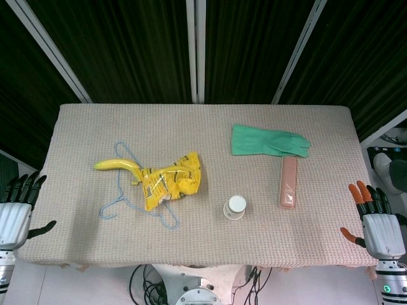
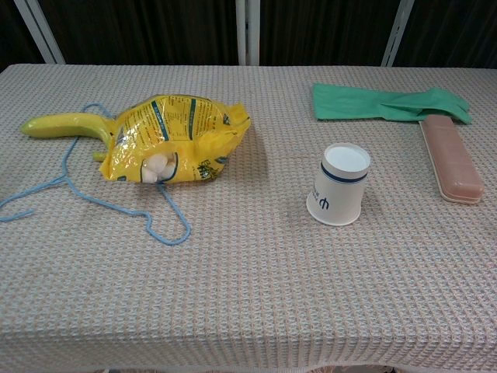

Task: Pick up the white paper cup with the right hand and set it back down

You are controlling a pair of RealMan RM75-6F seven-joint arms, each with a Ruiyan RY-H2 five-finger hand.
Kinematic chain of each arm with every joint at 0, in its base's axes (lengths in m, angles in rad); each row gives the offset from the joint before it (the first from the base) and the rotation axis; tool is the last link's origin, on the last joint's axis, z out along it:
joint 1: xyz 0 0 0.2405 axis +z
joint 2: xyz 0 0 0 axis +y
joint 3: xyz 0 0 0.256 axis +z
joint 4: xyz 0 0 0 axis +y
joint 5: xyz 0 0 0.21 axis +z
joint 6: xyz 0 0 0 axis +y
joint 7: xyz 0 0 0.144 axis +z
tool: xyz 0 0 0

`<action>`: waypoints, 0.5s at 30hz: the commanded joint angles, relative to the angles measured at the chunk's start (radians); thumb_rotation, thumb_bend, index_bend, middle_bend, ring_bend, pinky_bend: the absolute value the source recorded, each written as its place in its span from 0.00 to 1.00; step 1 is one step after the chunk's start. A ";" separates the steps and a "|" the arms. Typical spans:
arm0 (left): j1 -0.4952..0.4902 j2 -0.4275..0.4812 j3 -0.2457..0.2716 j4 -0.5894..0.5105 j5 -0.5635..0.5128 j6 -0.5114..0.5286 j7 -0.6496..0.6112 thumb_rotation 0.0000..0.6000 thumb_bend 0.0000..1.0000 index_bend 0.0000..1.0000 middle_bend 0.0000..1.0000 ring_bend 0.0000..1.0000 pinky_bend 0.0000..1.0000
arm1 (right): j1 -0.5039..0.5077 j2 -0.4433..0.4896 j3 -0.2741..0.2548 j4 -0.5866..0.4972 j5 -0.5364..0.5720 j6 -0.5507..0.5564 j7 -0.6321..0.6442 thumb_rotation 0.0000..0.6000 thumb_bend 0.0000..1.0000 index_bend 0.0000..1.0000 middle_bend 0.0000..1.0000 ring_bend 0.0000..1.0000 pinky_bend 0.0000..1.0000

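Right hand (image 1: 376,223) fingers spread, seemingly empty, off table edge, well apart from white paper cup (image 1: 234,207)

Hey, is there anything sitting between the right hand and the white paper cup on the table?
Nothing visible blocks the way. The right hand hangs off the table's right edge, the cup stands mid-table, and the pink case lies farther back, off the direct line.

The head view looks steeply down on the whole table (image 1: 76,241) from above its 6 o'clock edge. The chest view sits lower and closer, facing 12 o'clock. Both share the cup (image 1: 234,207) (image 2: 339,184).
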 commanded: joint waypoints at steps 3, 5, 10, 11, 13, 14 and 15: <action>-0.014 -0.003 0.000 0.006 -0.002 -0.030 0.008 1.00 0.09 0.03 0.00 0.00 0.01 | 0.000 -0.003 0.007 -0.001 0.001 -0.014 -0.007 1.00 0.00 0.00 0.00 0.00 0.00; -0.014 -0.003 -0.002 0.002 0.002 -0.029 0.011 1.00 0.09 0.03 0.00 0.00 0.01 | -0.002 -0.005 0.010 -0.002 0.000 -0.016 -0.008 1.00 0.00 0.00 0.00 0.00 0.00; -0.006 0.009 -0.001 -0.011 0.015 -0.014 -0.019 1.00 0.09 0.03 0.00 0.00 0.01 | -0.007 -0.004 0.012 -0.009 -0.017 -0.014 -0.010 1.00 0.00 0.00 0.00 0.00 0.00; -0.005 0.012 -0.002 -0.012 0.018 -0.010 -0.027 1.00 0.09 0.03 0.00 0.00 0.01 | -0.007 -0.003 0.013 -0.012 -0.022 -0.012 -0.010 1.00 0.00 0.00 0.00 0.00 0.00; -0.004 0.017 -0.004 -0.010 0.024 -0.005 -0.036 1.00 0.09 0.03 0.00 0.00 0.01 | -0.005 -0.002 0.016 -0.022 -0.035 -0.009 -0.023 1.00 0.00 0.00 0.00 0.00 0.00; -0.003 0.018 -0.004 -0.010 0.025 -0.004 -0.043 1.00 0.09 0.03 0.00 0.00 0.01 | -0.003 0.000 0.016 -0.029 -0.040 -0.011 -0.033 1.00 0.00 0.00 0.00 0.00 0.00; -0.003 0.018 -0.004 -0.009 0.025 -0.005 -0.052 1.00 0.09 0.03 0.00 0.00 0.01 | -0.001 0.002 0.016 -0.036 -0.045 -0.013 -0.044 1.00 0.00 0.00 0.00 0.00 0.00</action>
